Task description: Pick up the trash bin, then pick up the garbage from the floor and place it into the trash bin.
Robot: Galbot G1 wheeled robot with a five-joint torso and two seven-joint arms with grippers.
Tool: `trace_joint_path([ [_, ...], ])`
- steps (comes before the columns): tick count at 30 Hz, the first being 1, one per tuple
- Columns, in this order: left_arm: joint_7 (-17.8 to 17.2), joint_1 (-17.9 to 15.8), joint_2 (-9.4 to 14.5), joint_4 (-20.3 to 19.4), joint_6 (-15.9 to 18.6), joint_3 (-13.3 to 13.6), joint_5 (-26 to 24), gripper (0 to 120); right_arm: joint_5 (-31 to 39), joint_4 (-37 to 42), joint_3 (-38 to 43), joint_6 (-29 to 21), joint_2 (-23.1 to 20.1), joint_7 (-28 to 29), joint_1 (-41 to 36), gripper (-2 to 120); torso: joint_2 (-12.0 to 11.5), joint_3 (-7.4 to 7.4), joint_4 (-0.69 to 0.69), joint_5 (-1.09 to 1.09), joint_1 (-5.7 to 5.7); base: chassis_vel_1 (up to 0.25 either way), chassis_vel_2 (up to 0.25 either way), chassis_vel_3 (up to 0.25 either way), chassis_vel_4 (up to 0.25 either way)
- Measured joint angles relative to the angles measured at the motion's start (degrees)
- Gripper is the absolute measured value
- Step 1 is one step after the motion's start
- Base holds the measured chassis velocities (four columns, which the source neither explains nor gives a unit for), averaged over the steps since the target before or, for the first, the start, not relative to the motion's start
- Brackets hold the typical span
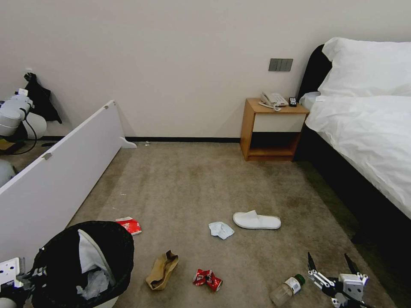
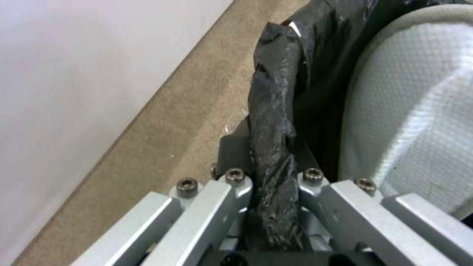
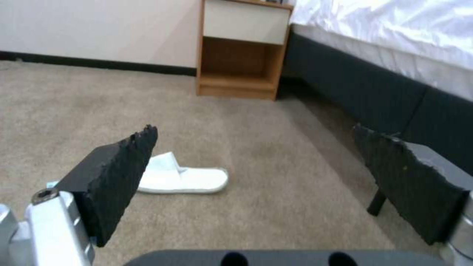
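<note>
Left gripper (image 2: 273, 177) clamps the black-bag-lined rim of the round white plastic trash bin (image 1: 92, 261), one white slipper already inside. Right gripper (image 1: 333, 267) hangs spread wide, empty, just beside the small dark-capped bottle (image 1: 287, 290) on the beige carpet floor (image 1: 205, 184) (nearest litter). Judgement: keep the bin level, drop straight over the bottle.
</note>
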Motion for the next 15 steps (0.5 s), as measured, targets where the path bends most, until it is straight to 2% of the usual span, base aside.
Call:
trace_joint_path([
  [4,-0.09,0.09,0.07,0.05,0.0,-0.37,0.0,4,2.31,0.24,-0.49,-3.71,-0.28,0.95,0.17,100,0.0,0.0,0.0,0.0,0.0,0.0,0.0,0.0,0.0],
  [7,-0.14,0.19,0.14,0.07,0.0,-0.92,-0.07,4,5.78,0.06,-1.55,-11.59,-0.87,4.26,1.24,100,0.0,0.0,0.0,0.0,0.0,0.0,0.0,0.0,0.0],
  [8,-0.14,0.19,0.14,0.07,0.0,-0.92,-0.07,4,5.78,0.06,-1.55,-11.59,-0.87,4.26,1.24,100,0.0,0.0,0.0,0.0,0.0,0.0,0.0,0.0,0.0],
  [10,-0.14,0.24,0.19,0.09,0.0,-1.34,-0.2,4,8.04,-0.52,-2.52,-18.67,-1.59,8.4,3.1,100,0.0,0.0,0.0,0.0,0.0,0.0,0.0,0.0,0.0],
  [11,-0.14,0.24,0.19,0.09,0.0,-1.34,-0.2,4,8.04,-0.52,-2.52,-18.67,-1.59,8.4,3.1,100,0.0,0.0,0.0,0.0,0.0,0.0,0.0,0.0,0.0],
  [13,-0.14,0.35,0.19,0.11,0.0,-1.7,-0.29,4,9.94,-1.47,-2.83,-23.69,-2.03,10.29,5.13,100,0.0,0.0,0.0,0.0,0.0,0.0,0.0,0.0,0.0],
  [14,-0.14,0.35,0.19,0.11,0.0,-1.7,-0.29,4,9.94,-1.47,-2.83,-23.69,-2.03,10.29,5.13,100,0.0,0.0,0.0,0.0,0.0,0.0,0.0,0.0,0.0],
  [15,-0.14,0.48,0.19,0.12,0.0,-1.9,-0.31,4,11.63,-2.31,-2.91,-26.1,-2.29,10.67,6.34,100,0.0,0.0,0.01,0.0,0.0,0.0,0.0,0.0,0.0],
])
